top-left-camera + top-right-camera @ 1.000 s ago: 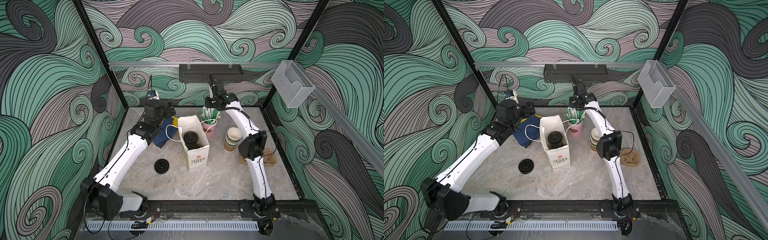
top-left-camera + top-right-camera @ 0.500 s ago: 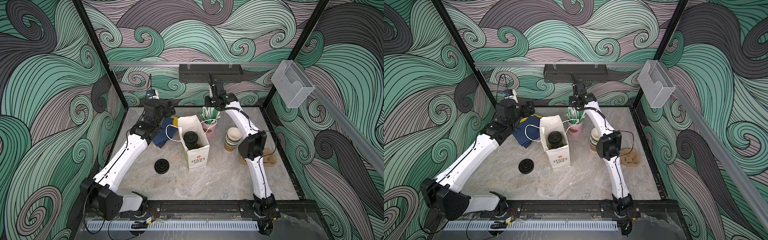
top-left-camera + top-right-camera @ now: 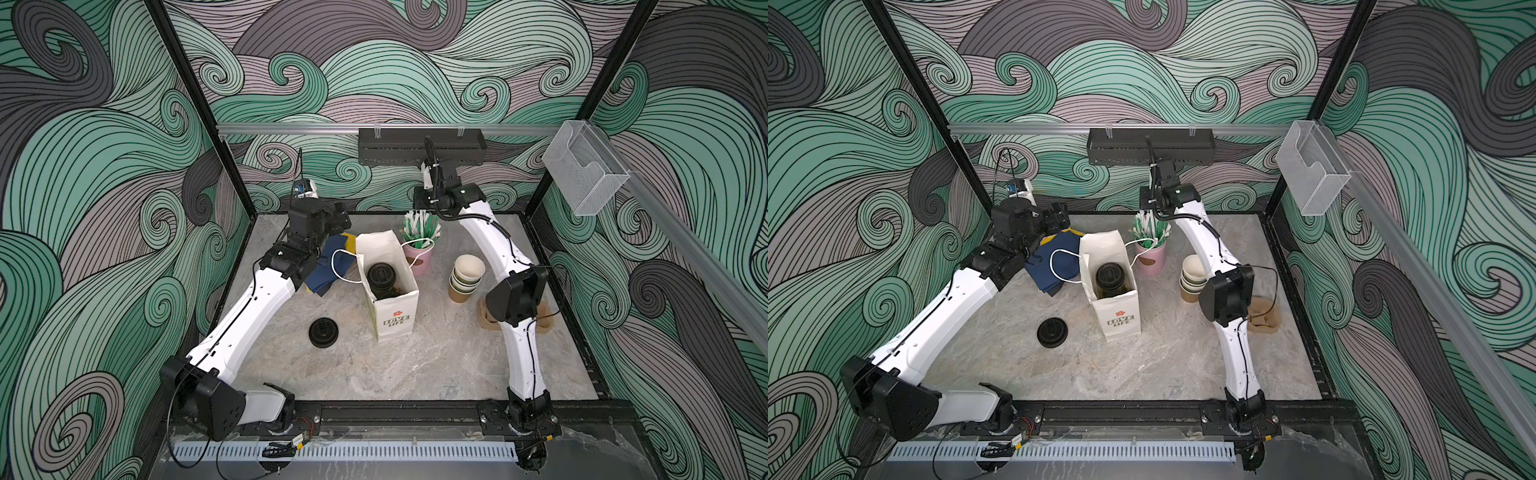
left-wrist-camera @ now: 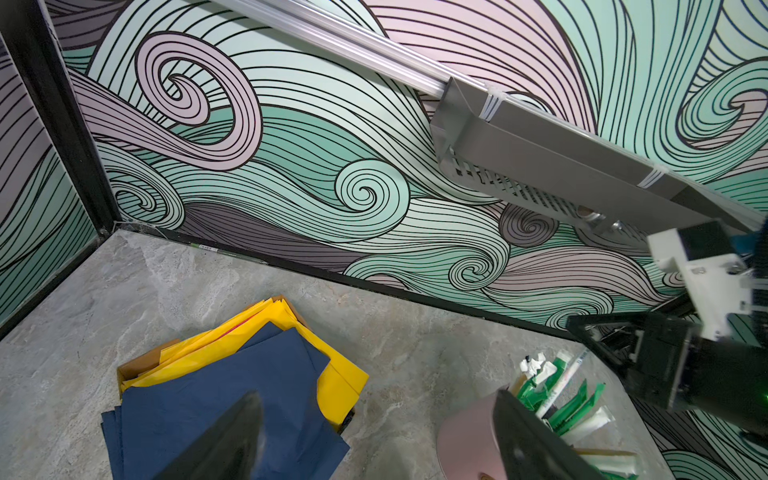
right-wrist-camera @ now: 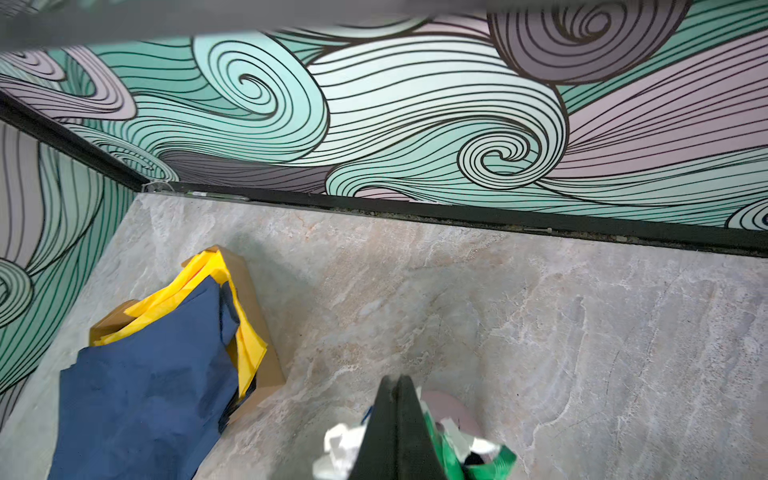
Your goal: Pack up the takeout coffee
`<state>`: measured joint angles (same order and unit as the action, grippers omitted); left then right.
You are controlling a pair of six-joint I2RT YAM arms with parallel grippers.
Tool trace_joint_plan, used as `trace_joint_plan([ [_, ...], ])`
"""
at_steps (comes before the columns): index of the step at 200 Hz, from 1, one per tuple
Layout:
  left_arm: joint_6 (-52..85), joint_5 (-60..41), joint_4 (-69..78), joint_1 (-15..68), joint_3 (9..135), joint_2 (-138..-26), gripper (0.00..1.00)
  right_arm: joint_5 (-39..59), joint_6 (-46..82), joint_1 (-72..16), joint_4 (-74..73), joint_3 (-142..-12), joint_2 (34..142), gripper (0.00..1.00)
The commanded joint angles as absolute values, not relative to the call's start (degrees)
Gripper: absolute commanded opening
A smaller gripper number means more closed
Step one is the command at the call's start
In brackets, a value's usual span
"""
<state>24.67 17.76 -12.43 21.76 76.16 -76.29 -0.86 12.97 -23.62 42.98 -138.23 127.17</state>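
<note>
The right gripper [image 5: 397, 380] is hanging over the pink holder [image 3: 419, 254] just behind the paper bag [image 3: 395, 318]. Its jaws are pressing flat together among the green and white packets [image 3: 419, 222]. Whether 1 packet is pinched between them, I cannot tell.

Judging from this, the step in hand is taking a packet to go in with the coffee. To do it well, the arm should be lifting straight up, so the light holder is not tipping or dragging toward the bag. It should also be checking that only 1 packet is coming along. Crossing over, it should be clearing the bag's far rim and then letting go low over the free space beside the cup, not onto its lid.

1 lidded cup [image 3: 381, 275] is standing inside the bag, near its far wall. A 2nd is not showing in any view.

The right arm is reaching far back, passing the stack of lidless cups [image 3: 466, 276] on its side of the bag, with the wrist bending down. The left arm is stretching toward the bag's far corner on its own side. The left gripper [image 4: 376, 395] is standing wide and empty above the blue and yellow napkins [image 4: 208, 386] beside the bag.
</note>
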Motion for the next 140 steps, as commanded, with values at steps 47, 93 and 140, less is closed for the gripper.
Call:
trace_joint_plan([
  [47, 25.05, 17.85, -12.70, 21.27, 78.16, -75.98, 0.88, 5.23, 10.12, -23.84, 32.16, -129.47, 118.12, 0.03],
  [93, 25.59, 17.56, -15.14, 21.34, 78.58, -75.36, 0.88, 7.20, 10.32, -23.81, 31.12, -127.73, 112.50, 0.03],
  [140, 25.32, 17.18, -17.77, 21.30, 78.81, -74.23, 0.88, 3.64, 7.79, -23.85, 31.75, -123.25, 105.29, 0.02],
])
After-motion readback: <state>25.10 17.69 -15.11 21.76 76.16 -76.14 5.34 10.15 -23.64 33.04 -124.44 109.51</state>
